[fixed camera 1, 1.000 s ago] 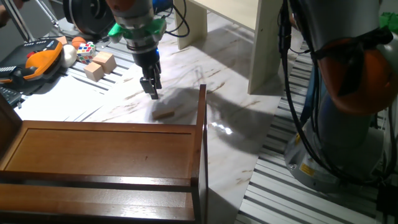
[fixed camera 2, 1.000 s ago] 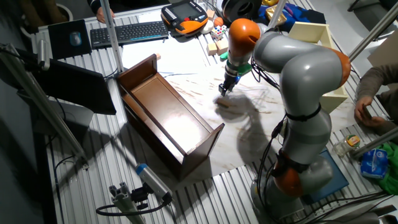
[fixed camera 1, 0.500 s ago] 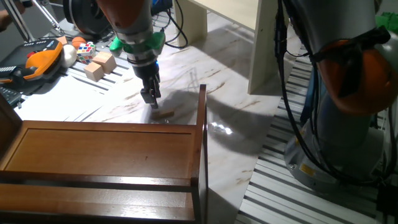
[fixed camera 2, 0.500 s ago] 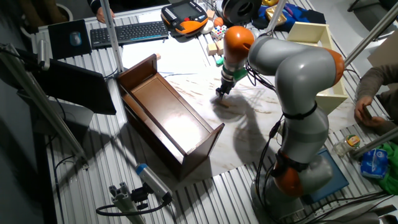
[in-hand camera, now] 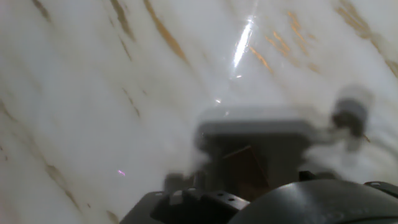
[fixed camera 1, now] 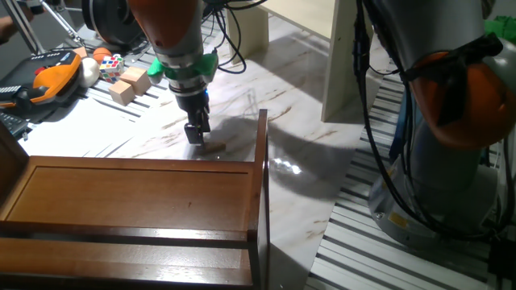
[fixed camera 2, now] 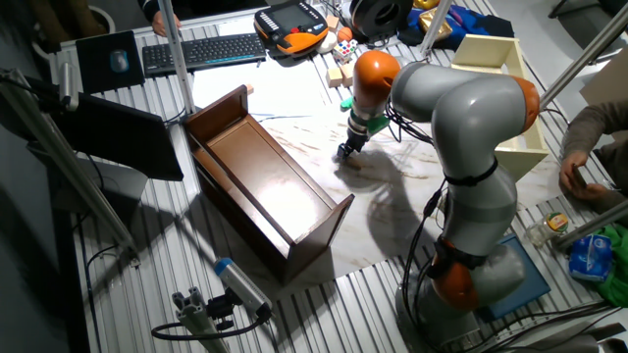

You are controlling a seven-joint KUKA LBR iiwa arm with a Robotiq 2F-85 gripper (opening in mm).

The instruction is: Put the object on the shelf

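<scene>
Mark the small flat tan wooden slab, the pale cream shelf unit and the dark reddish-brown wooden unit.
small flat tan wooden slab (fixed camera 1: pixel 214 147), one fixed view, top face.
pale cream shelf unit (fixed camera 2: pixel 488 49), the other fixed view, upper board.
dark reddish-brown wooden unit (fixed camera 1: pixel 137 197), one fixed view, inner panel.

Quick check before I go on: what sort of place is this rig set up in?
Probably a robotics lab. A slatted metal bench carries a marble-look board, with a keyboard and an orange teach pendant at its edge, and cables hanging by the arm.

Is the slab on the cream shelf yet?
No. The slab lies flat on the marble tabletop beside the gripper, well apart from the cream shelf.
</scene>
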